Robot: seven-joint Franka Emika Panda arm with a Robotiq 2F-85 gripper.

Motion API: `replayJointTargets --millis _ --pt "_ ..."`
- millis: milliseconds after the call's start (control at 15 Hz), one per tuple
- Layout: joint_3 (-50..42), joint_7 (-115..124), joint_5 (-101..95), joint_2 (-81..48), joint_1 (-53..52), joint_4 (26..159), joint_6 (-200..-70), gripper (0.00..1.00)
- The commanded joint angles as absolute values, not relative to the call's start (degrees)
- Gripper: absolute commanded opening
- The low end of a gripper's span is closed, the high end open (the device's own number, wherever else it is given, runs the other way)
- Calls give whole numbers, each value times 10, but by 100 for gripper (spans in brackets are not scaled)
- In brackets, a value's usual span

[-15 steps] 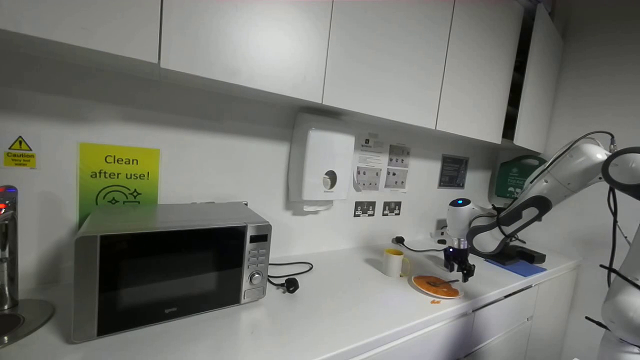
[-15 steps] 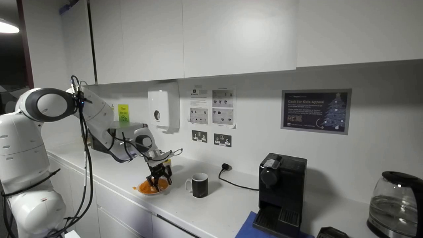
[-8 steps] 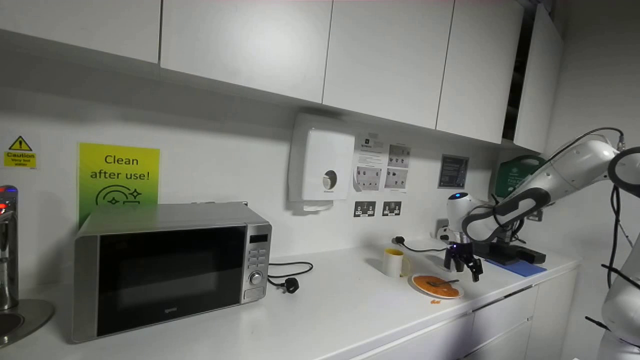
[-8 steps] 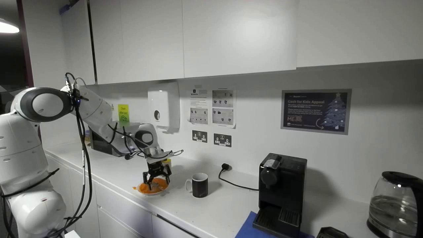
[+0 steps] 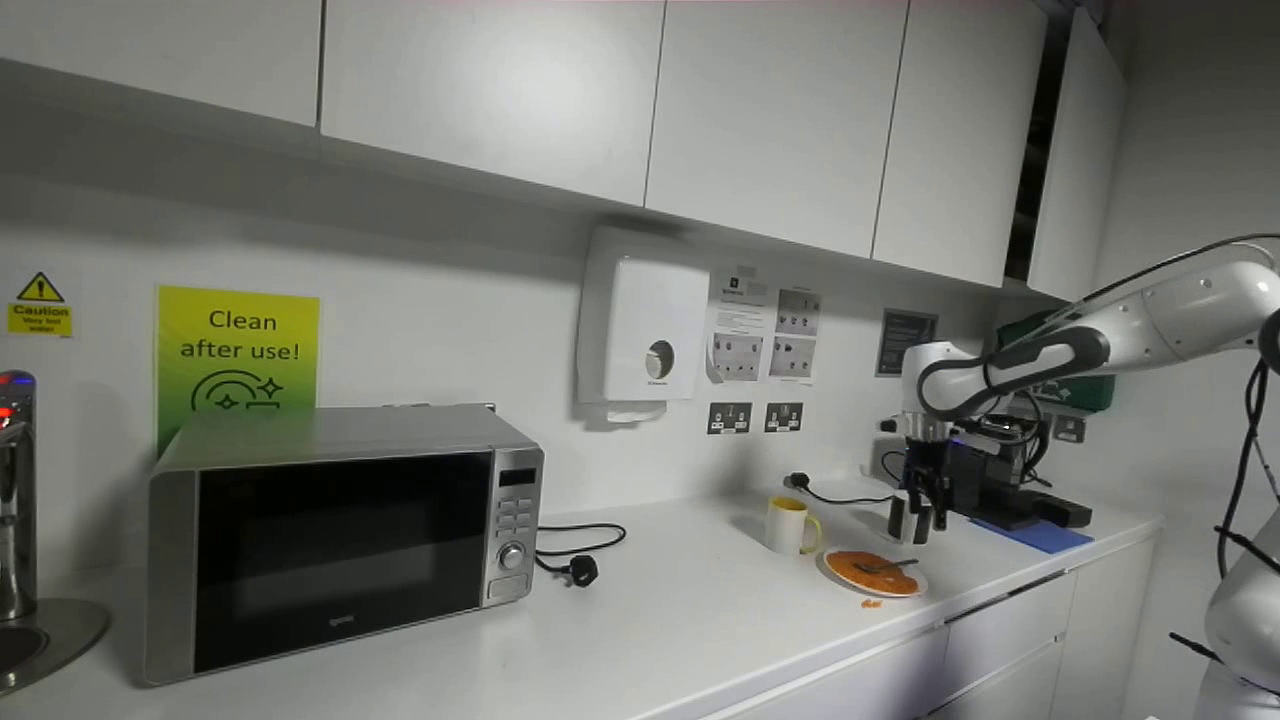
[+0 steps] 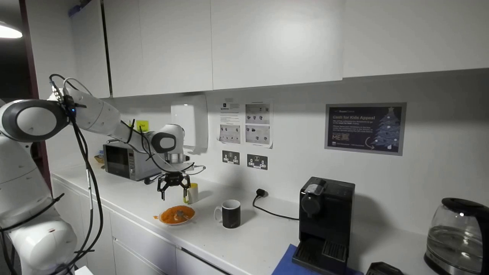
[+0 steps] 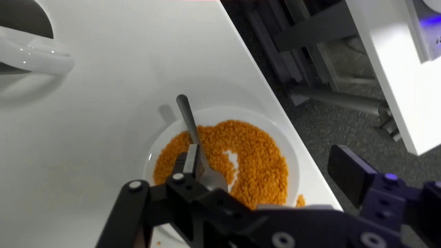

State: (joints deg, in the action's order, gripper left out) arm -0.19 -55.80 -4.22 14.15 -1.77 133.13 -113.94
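Observation:
A white plate (image 7: pixel 220 114) of orange lentils (image 7: pixel 265 155) lies near the counter's front edge. On the lentils rests a metal spoon (image 7: pixel 186 110), its handle reaching over the rim. My gripper (image 6: pixel 174 197) hangs above the plate, pointing down, its fingers spread with nothing between them. From the wrist, the gripper (image 7: pixel 270 160) has one finger overlapping the spoon from above and the other beyond the counter edge. Part of a dark mug with a white handle (image 7: pixel 41 58) shows at upper left there. In an exterior view that black mug (image 6: pixel 231 215) stands beside the plate.
A white mug with yellow inside (image 5: pixel 787 528) stands behind the plate. A few lentils (image 5: pixel 871 604) lie spilled on the counter. A microwave (image 5: pixel 345 545), a coffee machine (image 6: pixel 326 217) on a blue mat (image 6: pixel 284 263) and a glass kettle (image 6: pixel 454 236) stand along the counter.
My gripper has risen from low over the plate and swung from a tilt to pointing straight down. Its fingers are spread wider. The plate and spoon look unmoved.

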Motion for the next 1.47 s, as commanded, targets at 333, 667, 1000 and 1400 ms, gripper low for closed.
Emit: replayJointTargets --millis 333,667,1000,1400 --pt "-9 -393 90 243 -40 1332 -1163 100" --pt "-7 -275 105 267 -43 1337 -1231 100" --pt "-7 -188 86 264 -39 1337 -1307 100" --pt "-13 -203 85 254 -48 1328 -1289 100"
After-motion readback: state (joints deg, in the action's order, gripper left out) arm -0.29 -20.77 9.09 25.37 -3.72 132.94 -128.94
